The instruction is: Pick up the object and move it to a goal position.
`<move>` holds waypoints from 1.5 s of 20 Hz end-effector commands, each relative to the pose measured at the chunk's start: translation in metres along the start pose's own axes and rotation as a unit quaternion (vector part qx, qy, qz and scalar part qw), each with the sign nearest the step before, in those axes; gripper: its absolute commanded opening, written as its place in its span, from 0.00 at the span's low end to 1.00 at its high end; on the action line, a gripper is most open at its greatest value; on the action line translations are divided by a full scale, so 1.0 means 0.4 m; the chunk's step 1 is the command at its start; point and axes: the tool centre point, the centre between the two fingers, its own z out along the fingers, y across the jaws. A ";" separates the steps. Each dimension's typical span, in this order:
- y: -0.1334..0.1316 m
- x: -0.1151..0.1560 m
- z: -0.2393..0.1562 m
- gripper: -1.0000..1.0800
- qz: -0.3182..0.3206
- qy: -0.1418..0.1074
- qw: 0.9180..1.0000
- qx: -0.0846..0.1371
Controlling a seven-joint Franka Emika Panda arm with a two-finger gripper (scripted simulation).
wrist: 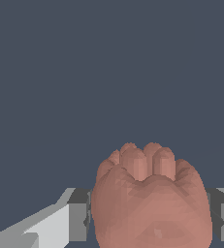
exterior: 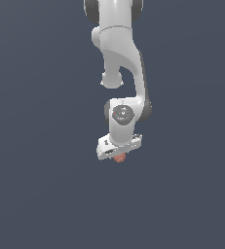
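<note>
The ball sits between the two fingers of the gripper. In the wrist view it fills the gap from one finger to the other, its sides meeting the dark inner pads, so the fingers are closed in on it and grip it, only as far apart as the ball is wide. It is salmon pink, matte, and lumpy: several rounded lobes stand along its far edge like knuckles, with shallow grooves between them, and the nearer face bulges out in broad, faceted swells. A slightly paler patch shows low on that face.

The fingers are blocky and flat-sided, light grey on their outer faces with darker grey at the inner pads. One shows a long white bevelled flank running off toward the picture's corner; the other is seen only as a narrow grey slab at the edge.

In the exterior view the ball is a small reddish speck tucked just under the gripper, mostly hidden by the white hand above it. The hand is a short, wide bar, tilted so that its end on the exterior view's left hangs lower. Above it rises the arm, smooth and glossy white with rounded joint housings, dark bands at the seams, and a round dark cap on the wrist joint. The arm reaches down from the top edge, just right of centre.

Behind everything is a plain, even slate-blue ground, without texture or marks.
</note>
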 end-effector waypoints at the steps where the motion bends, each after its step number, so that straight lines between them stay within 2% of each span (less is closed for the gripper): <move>1: -0.001 0.000 0.001 0.00 0.000 0.000 1.000 0.000; 7: 0.001 0.003 -0.007 0.00 0.000 0.000 1.000 0.000; 13: 0.006 0.021 -0.061 0.00 0.000 0.000 1.000 0.000; 30: 0.039 0.134 -0.370 0.00 0.000 0.000 1.000 0.000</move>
